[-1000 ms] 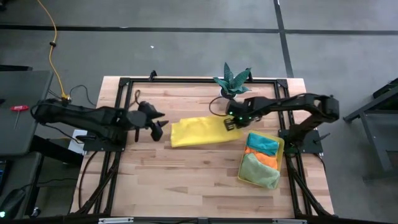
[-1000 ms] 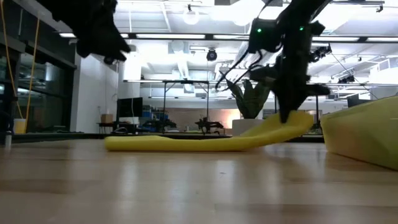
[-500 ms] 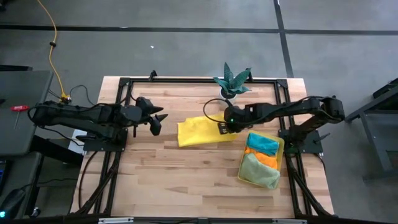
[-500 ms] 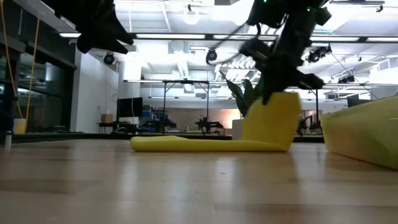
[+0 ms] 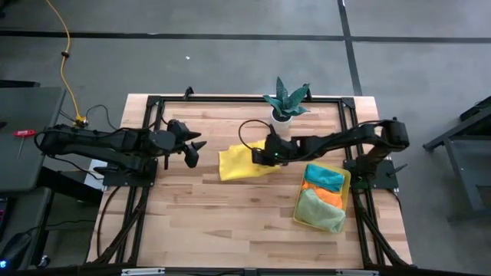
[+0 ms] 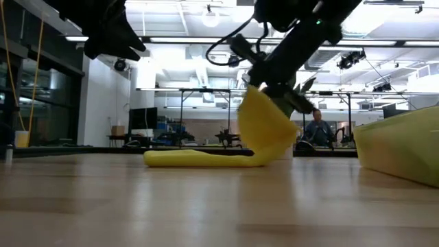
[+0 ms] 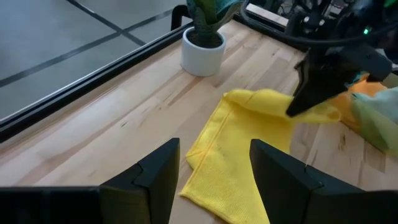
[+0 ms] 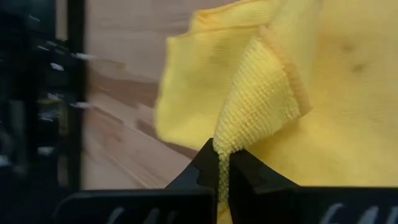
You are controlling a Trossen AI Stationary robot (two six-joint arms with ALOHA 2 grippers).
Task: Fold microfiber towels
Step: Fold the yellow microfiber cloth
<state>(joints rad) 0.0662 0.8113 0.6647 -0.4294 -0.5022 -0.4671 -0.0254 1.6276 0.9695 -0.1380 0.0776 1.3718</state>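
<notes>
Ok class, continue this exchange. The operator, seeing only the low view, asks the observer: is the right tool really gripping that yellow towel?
Observer: Yes. The right tool is shut on the yellow towel at its hem.
Operator: And the left tool?
Observer: The left tool hangs open, left of the towel and apart from it.
Operator: What's inside the tray?
Observer: The yellow tray holds a teal towel, an orange towel and a pale green towel.
</notes>
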